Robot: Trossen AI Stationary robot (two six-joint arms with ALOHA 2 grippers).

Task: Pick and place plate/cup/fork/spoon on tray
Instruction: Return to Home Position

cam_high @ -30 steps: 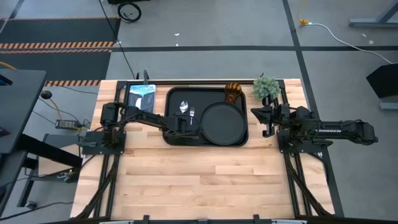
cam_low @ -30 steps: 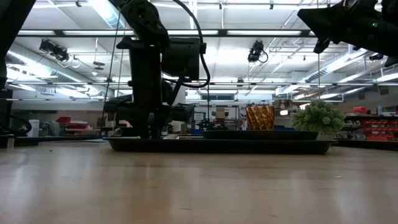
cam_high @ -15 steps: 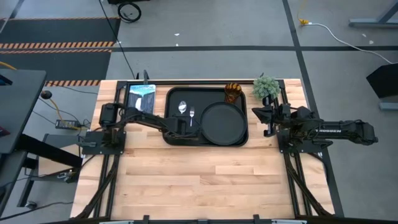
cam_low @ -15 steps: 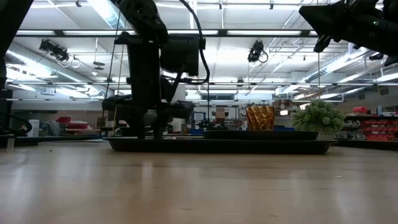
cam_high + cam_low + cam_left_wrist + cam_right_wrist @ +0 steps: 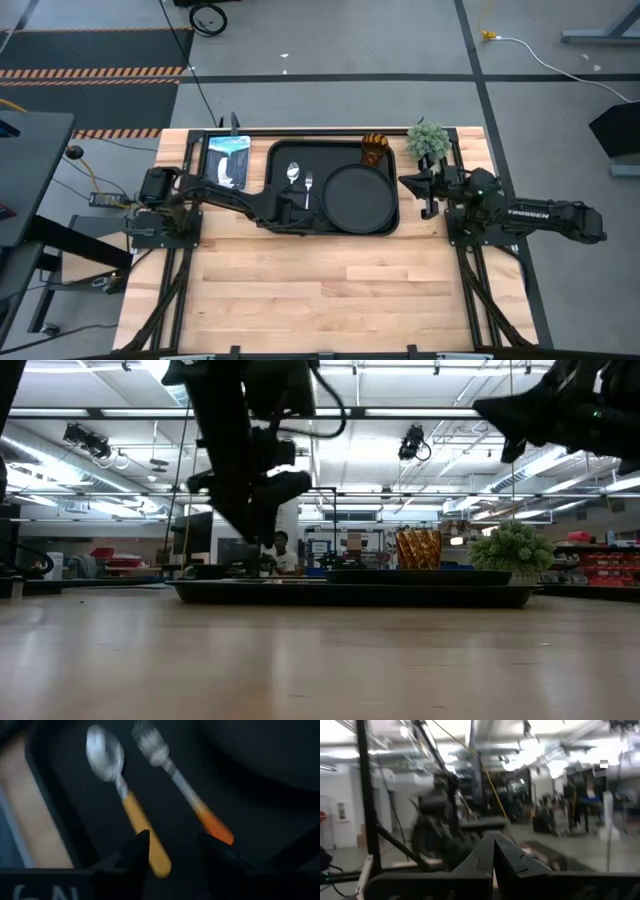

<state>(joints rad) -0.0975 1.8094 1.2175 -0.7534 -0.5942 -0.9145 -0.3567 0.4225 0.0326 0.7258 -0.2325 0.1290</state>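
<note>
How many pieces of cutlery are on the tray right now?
2. The spoon and the fork lie side by side in the tray's left part, beside the plate. None seems hidden.

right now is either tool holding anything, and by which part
Nothing is held. The left tool is open above the tray, with the spoon and fork lying free below it. The right tool is shut on nothing, off beside the tray.

Tray (image 5: 335, 228): large black rectangle, raised rim, flat on table. Plate (image 5: 358, 195): round, black, flat in tray's right half. Cup (image 5: 374, 149): amber, translucent, upright in tray's far right corner. Spoon (image 5: 294, 177), fork (image 5: 309, 188): side by side in tray's left part, left of plate, spoon leftmost, apart.
</note>
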